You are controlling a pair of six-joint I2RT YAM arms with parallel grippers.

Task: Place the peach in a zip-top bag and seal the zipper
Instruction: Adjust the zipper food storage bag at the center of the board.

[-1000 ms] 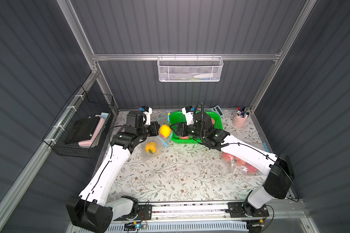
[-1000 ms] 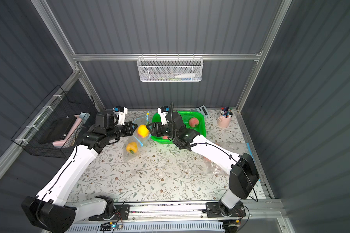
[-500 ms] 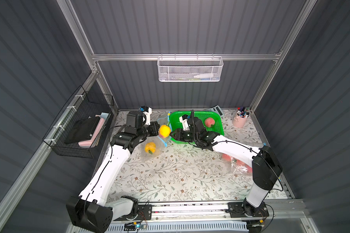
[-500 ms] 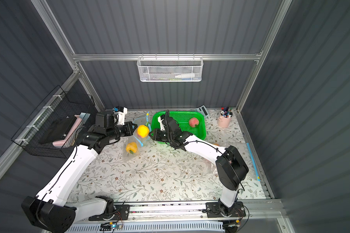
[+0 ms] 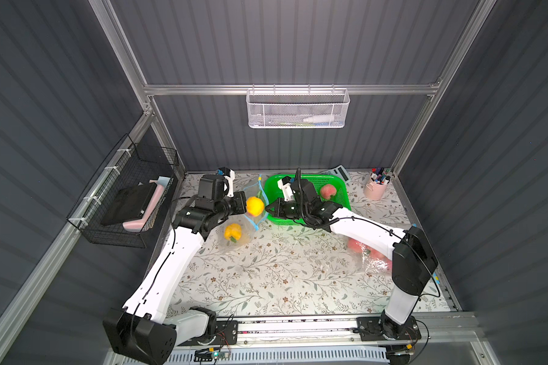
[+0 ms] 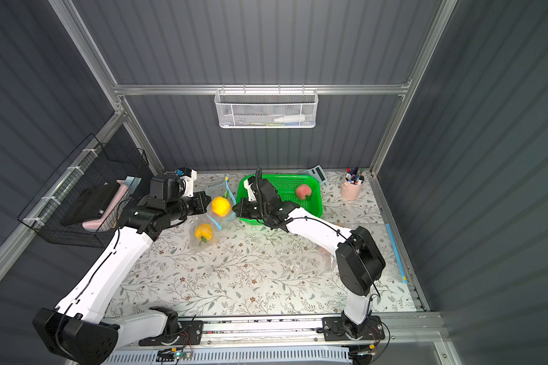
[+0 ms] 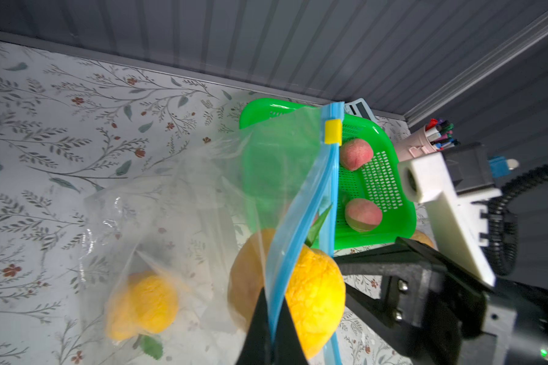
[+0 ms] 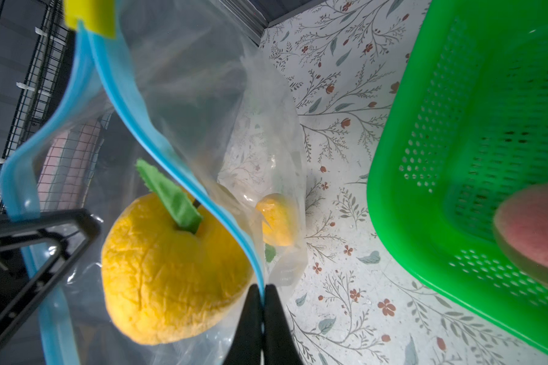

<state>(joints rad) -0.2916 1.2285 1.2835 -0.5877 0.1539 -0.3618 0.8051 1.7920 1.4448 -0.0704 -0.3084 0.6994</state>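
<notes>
A clear zip-top bag with a blue zipper and a yellow slider hangs above the table between my grippers. My left gripper is shut on one zipper strip. My right gripper is shut on the other strip. The strips stand apart, and a yellow round fruit with a green leaf sits between them in the bag's mouth. Both top views show that fruit between the left gripper and the right gripper. A pink peach lies in the green basket; the left wrist view shows two peaches there.
A yellow pepper lies in the bottom of the bag that my grippers hold. Another bag holding red things lies under the right arm. A pen cup and a calculator stand at the back right. A black wire basket hangs on the left wall.
My right gripper has moved down beside the bag and closed on its zipper strip. The left gripper and the bag have stayed in place.
</notes>
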